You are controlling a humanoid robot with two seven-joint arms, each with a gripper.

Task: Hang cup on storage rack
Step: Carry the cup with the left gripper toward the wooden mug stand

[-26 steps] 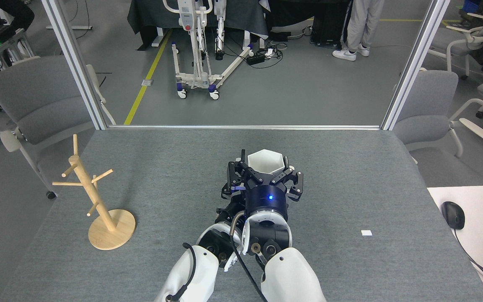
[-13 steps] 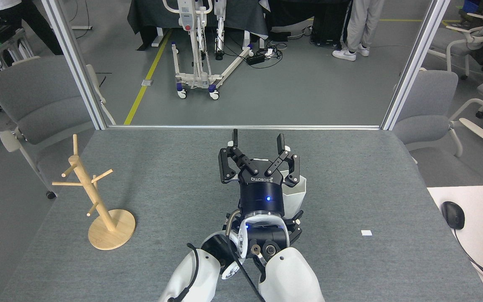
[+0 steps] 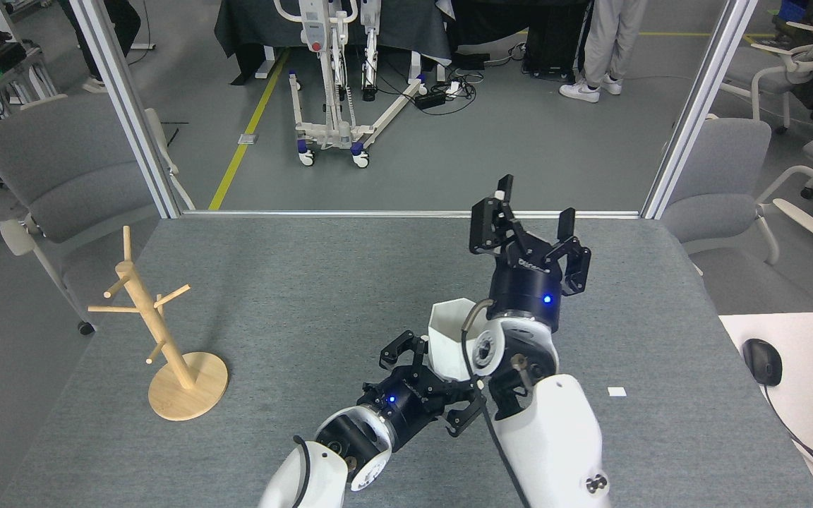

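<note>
So the right claw was already open half a sec ago and has since swung up and off to the right, fingers spread wide w/ nothing in them. The left claw [image 3: 429,374] has slid in under the cup [image 3: 449,339] and now looks clamped on its lower near side, tho the exact contact is partly hidden behind the right arm. Looks like a handover basically.

Cup's held up above mid-counter, upright or close to it, hex rim showing, well to the right of the storage rack [image 3: 166,331]. Can't see the handle tab from here.

Step in hand imo: regrasp done, carry to the rack comes next. Next move needs the left arm to lift and travel left toward the rack, then line the handle hole up w/ one of the thin pegs, prob the one poking out on the cup side. Fiddly bit, since pegs are skinny and the rack might tip if nudged.

Room-wise: the counter [image 3: 293,282] between cup and rack is bare, so plenty of open run. Rack stands near the counter's left edge tho, so a shove could send it off. Right arm is crowding the cup, prob should clear out first.
</note>
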